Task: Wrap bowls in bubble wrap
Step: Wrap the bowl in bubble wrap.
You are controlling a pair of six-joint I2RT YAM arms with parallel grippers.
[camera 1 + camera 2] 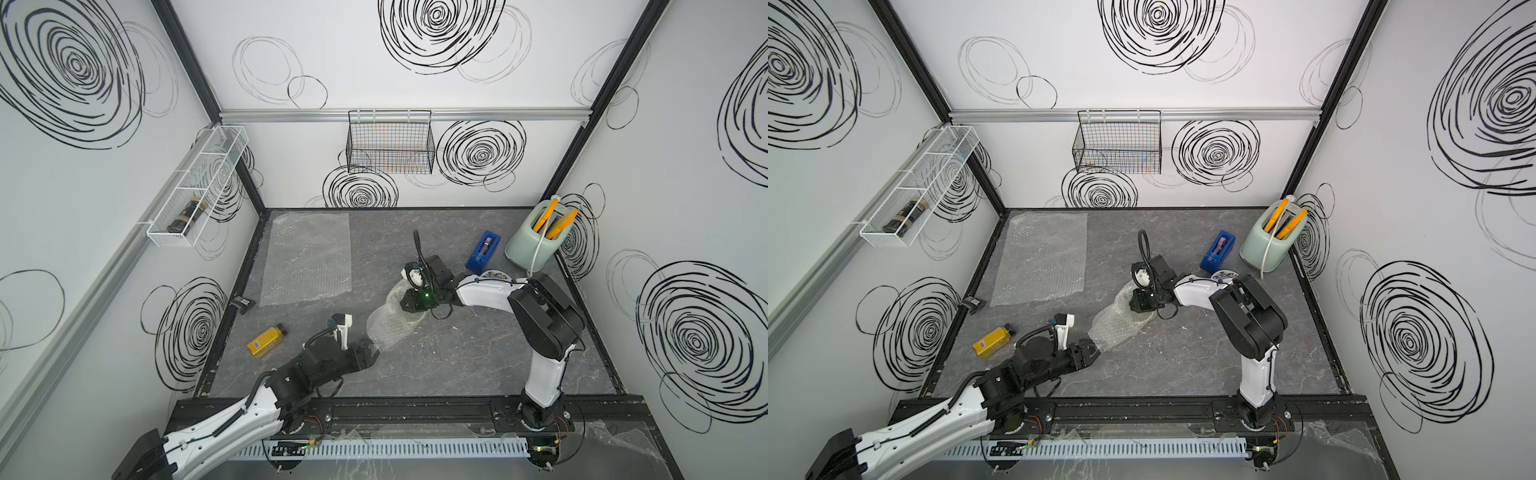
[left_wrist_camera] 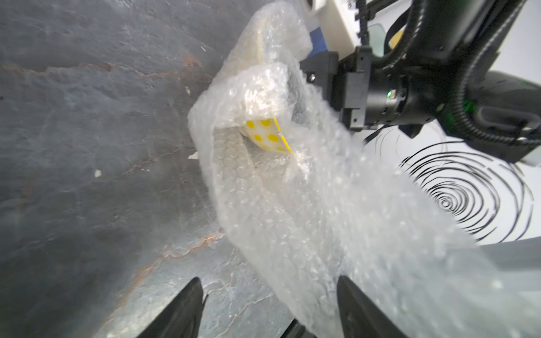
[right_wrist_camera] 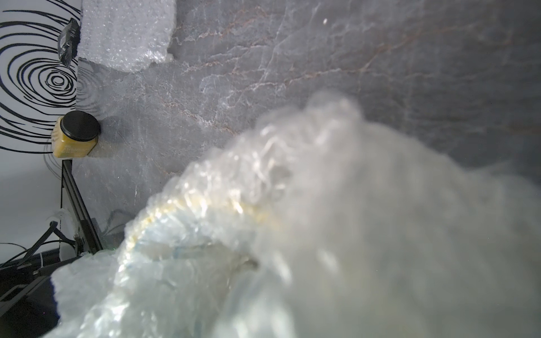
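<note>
Left gripper [image 1: 371, 353] [image 2: 269, 281]: spread wide, pinching nothing, low and just left of centre in both top views, tips at the lower-left tail of the crumpled bubble wrap [image 1: 390, 328] [image 2: 292, 204]. In the left wrist view, that tail running down between the two dark fingers [image 2: 187, 304], nearer the one at the right of the frame; cannot tell whether touching.

Right gripper [image 1: 406, 306]: at frame centre in both top views, pointed down into the upper end of the same crumpled bubble wrap. Tips buried in film in every view, so cannot tell whether pressed together or pinching the wrap. Right wrist view mostly filled with blurred film.

Inside the bundle: cream bowl [image 2: 268, 137] with yellow dots, tilted on edge, half covered, showing through an opening at mid-frame of the left wrist view.

White bowl with blue pattern [image 1: 494, 275]: right of centre, unwrapped, mostly hidden behind the right forearm, just below the blue tape dispenser [image 1: 484, 249].

Flat bubble wrap sheet [image 1: 307, 257]: spread on the grey table [image 1: 457, 365], upper left of it, apart from both grippers.

Further out: yellow bottle [image 1: 266, 340] lying at the table's lower left; mint toaster [image 1: 536, 245] at its upper right corner.
</note>
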